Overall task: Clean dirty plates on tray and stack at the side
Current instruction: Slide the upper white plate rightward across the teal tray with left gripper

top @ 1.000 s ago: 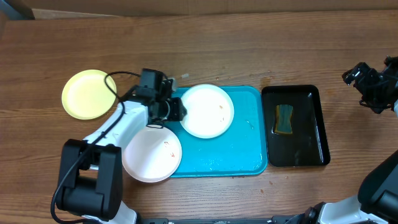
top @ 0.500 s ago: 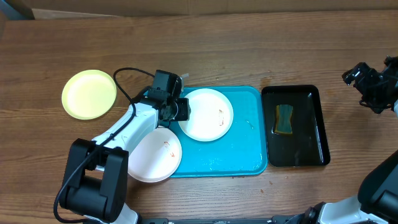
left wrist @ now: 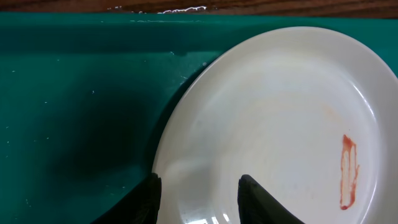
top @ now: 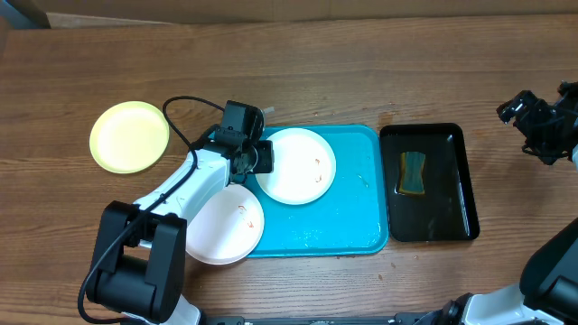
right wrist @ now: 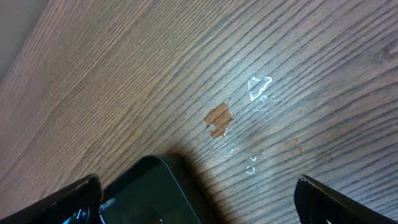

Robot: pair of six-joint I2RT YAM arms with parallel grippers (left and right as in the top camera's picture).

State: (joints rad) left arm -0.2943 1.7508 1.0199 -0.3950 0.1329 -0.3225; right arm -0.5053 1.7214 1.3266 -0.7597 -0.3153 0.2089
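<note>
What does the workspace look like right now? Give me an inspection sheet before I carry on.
Surface: wooden table; water droplets and a chipped spot near the black tray.
Job's things: turquoise tray; smeared white plate on it; second white plate overhanging its front-left corner; yellow plate on the table, left.
Clutter: black tray holds a sponge.
Grippers: left gripper open at the smeared white plate's left rim; right gripper open, over the table beyond the black tray.
Cables: black cable looping from the left arm.
Surroundings: nothing seen.
</note>
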